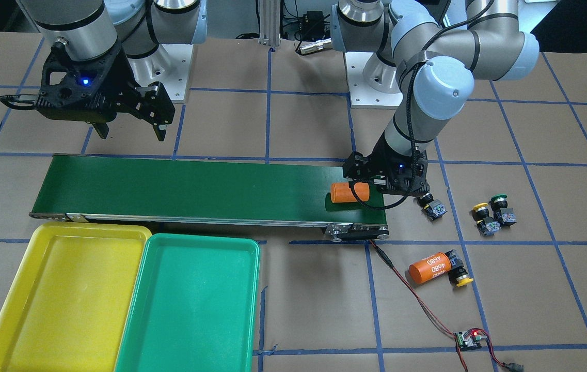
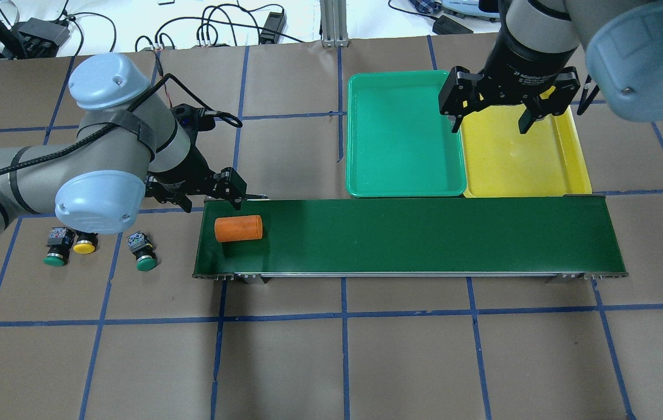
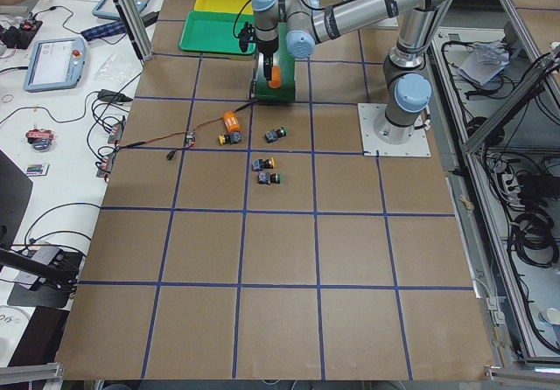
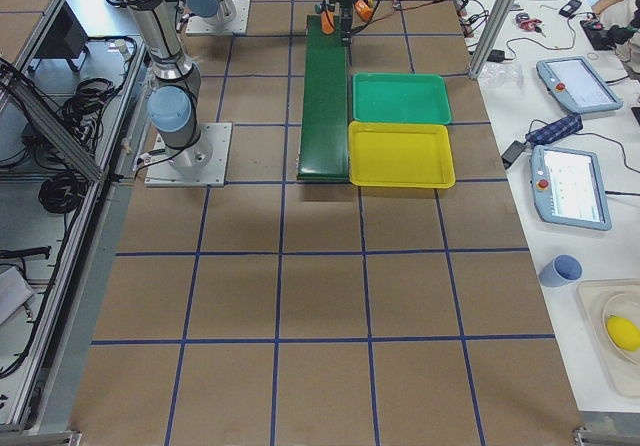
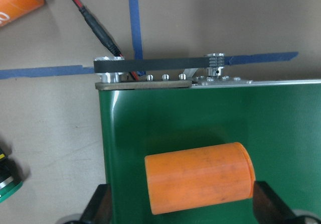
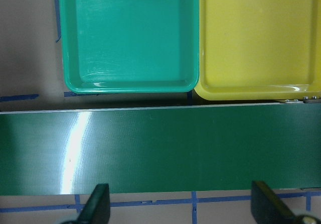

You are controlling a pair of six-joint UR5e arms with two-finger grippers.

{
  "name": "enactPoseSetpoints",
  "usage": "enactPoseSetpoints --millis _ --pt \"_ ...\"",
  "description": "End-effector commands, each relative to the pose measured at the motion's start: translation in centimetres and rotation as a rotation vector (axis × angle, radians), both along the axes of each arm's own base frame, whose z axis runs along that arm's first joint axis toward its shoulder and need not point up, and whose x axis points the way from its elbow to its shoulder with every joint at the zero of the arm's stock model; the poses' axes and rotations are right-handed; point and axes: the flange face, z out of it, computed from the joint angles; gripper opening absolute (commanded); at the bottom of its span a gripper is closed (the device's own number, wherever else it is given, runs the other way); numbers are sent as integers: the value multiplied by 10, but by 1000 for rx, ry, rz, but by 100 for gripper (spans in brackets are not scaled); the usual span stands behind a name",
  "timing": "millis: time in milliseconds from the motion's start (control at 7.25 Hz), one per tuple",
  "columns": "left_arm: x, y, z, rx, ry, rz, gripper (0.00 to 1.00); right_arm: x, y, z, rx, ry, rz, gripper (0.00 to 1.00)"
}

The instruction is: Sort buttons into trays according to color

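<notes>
A brown-papered table (image 2: 366,350) gridded with blue tape carries a long dark-green conveyor belt (image 2: 424,233) running left to right. On the belt's far side, at its right end, the green tray (image 2: 401,140) and the yellow tray (image 2: 518,163) lie side by side and touching, the yellow one further right.

The right arm (image 2: 535,35) hangs over that end, and the right jaws stand wide apart with nothing between them. The left arm (image 2: 121,151) reaches down to the belt's left end. The left jaws are spread wide, one finger at each end of a plain orange cylinder (image 2: 238,228) lying on the belt; I cannot tell whether they touch it.

All four buttons lie on the table left of the belt, well apart from the trays. A green button (image 1: 433,207) lies just beside the belt's end. A yellow button (image 1: 482,218) and a second green button (image 1: 503,209) sit further left, touching. A second yellow button (image 1: 457,272) lies against an orange cylinder marked 4680 (image 1: 430,267).
</notes>
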Motion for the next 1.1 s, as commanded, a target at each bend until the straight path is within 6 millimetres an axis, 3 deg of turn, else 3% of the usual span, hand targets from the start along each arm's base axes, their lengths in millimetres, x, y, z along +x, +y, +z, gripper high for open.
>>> enactPoseSetpoints --millis 0,138,276,552,966 --pt "44 -30 11 -33 7 86 100 0 0 0 0 0 0 100" --pt "73 -42 15 -44 1 135 100 0 0 0 0 0 0 100" --pt "79 -43 -1 -13 6 132 100 0 0 0 0 0 0 100" --pt "103 -80 -8 -116 -8 203 100 -1 0 0 0 0 -2 100" --pt "146 -105 -48 -64 -3 276 100 -1 0 0 -1 0 -2 100"
